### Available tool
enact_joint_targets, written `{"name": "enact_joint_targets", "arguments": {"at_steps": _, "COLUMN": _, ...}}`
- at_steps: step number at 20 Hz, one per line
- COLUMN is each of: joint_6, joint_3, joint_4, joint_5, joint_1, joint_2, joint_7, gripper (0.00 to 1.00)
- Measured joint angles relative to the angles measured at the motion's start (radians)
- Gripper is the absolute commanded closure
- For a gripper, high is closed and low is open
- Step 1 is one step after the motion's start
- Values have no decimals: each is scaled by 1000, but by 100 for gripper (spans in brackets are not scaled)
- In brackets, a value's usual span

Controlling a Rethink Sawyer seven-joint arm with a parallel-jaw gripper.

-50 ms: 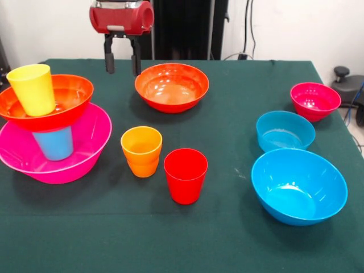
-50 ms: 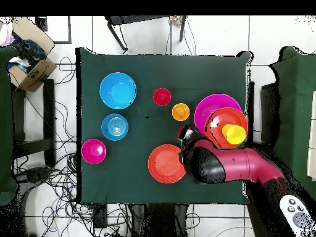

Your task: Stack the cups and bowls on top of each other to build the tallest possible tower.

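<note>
**rimshot:** While the gripper [image 1: 120,62] hangs empty with jaws spread beside the loose orange-red bowl [image 1: 172,87], why's the tower [image 1: 50,126] close by?

**cupstack:** Guessing the wide pink bowl [image 1: 85,149] steadies it.

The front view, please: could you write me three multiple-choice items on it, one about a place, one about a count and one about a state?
1. Where does the yellow cup stand?
A. in the orange-red bowl on the stack
B. in the large blue bowl
C. on the cloth

2. How many cups stand alone on the cloth?
A. one
B. two
C. four

3. What does the tool hold?
A. the red cup
B. a bowl
C. nothing

Key: 1 A, it sits inside the upper orange-red bowl above the pink bowl. 2 B, only the orange cup and the red cup. 3 C, its fingers hang apart, empty.
</note>
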Motion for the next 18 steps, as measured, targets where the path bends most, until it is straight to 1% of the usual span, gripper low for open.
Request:
{"name": "enact_joint_targets", "arguments": {"at_steps": 1, "joint_6": 5, "joint_3": 3, "joint_4": -4, "joint_5": -1, "joint_1": 0, "joint_2": 0, "joint_7": -2, "gripper": 0}}
{"name": "enact_joint_targets", "arguments": {"at_steps": 2, "joint_6": 48, "joint_3": 22, "joint_4": -31, "joint_5": -2, "joint_1": 3, "joint_2": 0, "joint_7": -17, "gripper": 0}}
{"name": "enact_joint_targets", "arguments": {"at_steps": 4, "joint_6": 67, "joint_3": 30, "joint_4": -42, "joint_5": -2, "joint_1": 4, "joint_2": 0, "joint_7": -22, "gripper": 0}}
{"name": "enact_joint_targets", "arguments": {"at_steps": 6, "joint_6": 111, "joint_3": 54, "joint_4": -67, "joint_5": -3, "joint_1": 4, "joint_2": 0, "joint_7": -28, "gripper": 0}}
{"name": "enact_joint_targets", "arguments": {"at_steps": 13, "joint_6": 161, "joint_3": 113, "joint_4": -112, "joint_5": -4, "joint_1": 7, "joint_2": 23, "joint_7": -29, "gripper": 0}}
{"name": "enact_joint_targets", "arguments": {"at_steps": 18, "joint_6": 200, "joint_3": 118, "joint_4": -145, "joint_5": -4, "joint_1": 32, "joint_2": 60, "joint_7": -29, "gripper": 0}}
